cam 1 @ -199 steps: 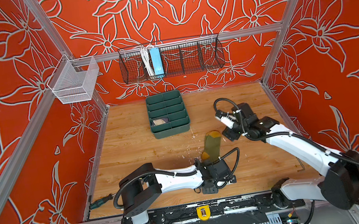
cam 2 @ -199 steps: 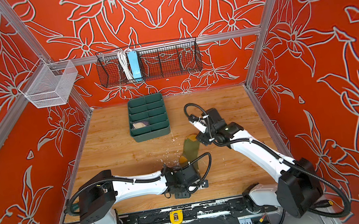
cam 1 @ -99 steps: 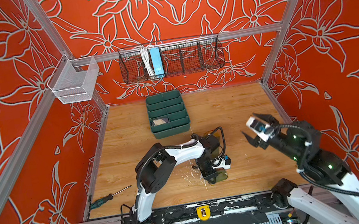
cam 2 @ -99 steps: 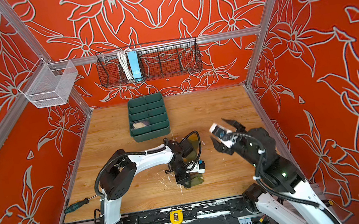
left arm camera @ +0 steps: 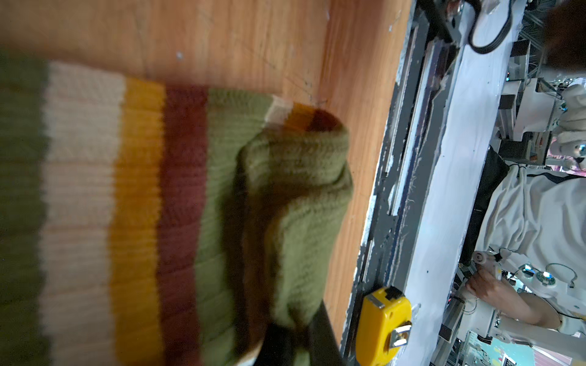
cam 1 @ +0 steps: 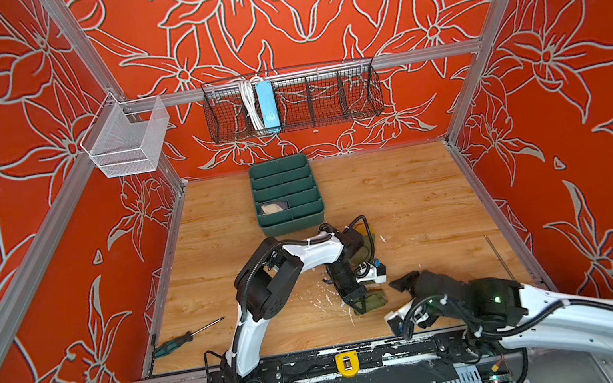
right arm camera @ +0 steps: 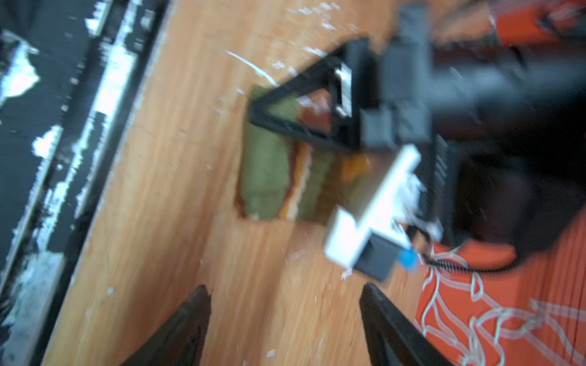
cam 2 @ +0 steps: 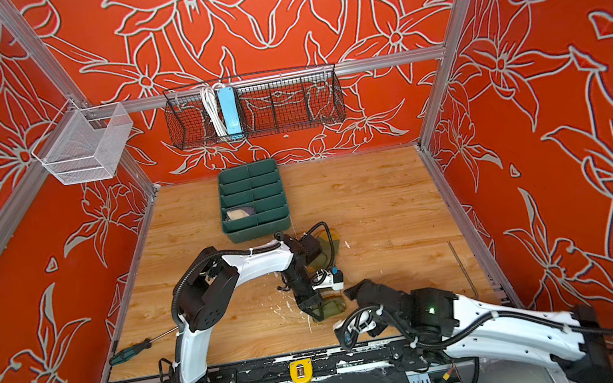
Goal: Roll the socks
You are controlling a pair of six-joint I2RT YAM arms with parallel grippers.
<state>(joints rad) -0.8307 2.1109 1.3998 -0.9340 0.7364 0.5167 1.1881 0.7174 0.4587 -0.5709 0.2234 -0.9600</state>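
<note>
Me: Right arm pulled off the sock's far end and swung low to the front since a second ago. My right claw [cam 1: 398, 283] now sits just right of the sock [cam 1: 374, 301]. Left elbow has lifted and folded back over the worktop [cam 1: 402, 193].

Checker: Claw states?

Me: Left claw [cam 1: 359, 302] is pinched tight on the sock's olive cuff end, tips down at the worktop. Right claw is wide with nothing between the tips. Only bare wood shows there in the right wrist view.

Checker: Sock where?

Me: Front of the worktop, near the front edge, about centre. The cuff end is bunched over itself, and tan, mustard and brown stripes show in the left wrist view. More olive fabric shows behind my left wrist, nearer the tray [cam 1: 294, 226].

Checker: Anything else?

Me: Pale lump [cam 1: 273, 208] in a left-hand tray compartment, too small to tell what it is. Screwdriver [cam 1: 178, 340] lies front left, well apart from the sock.
</note>
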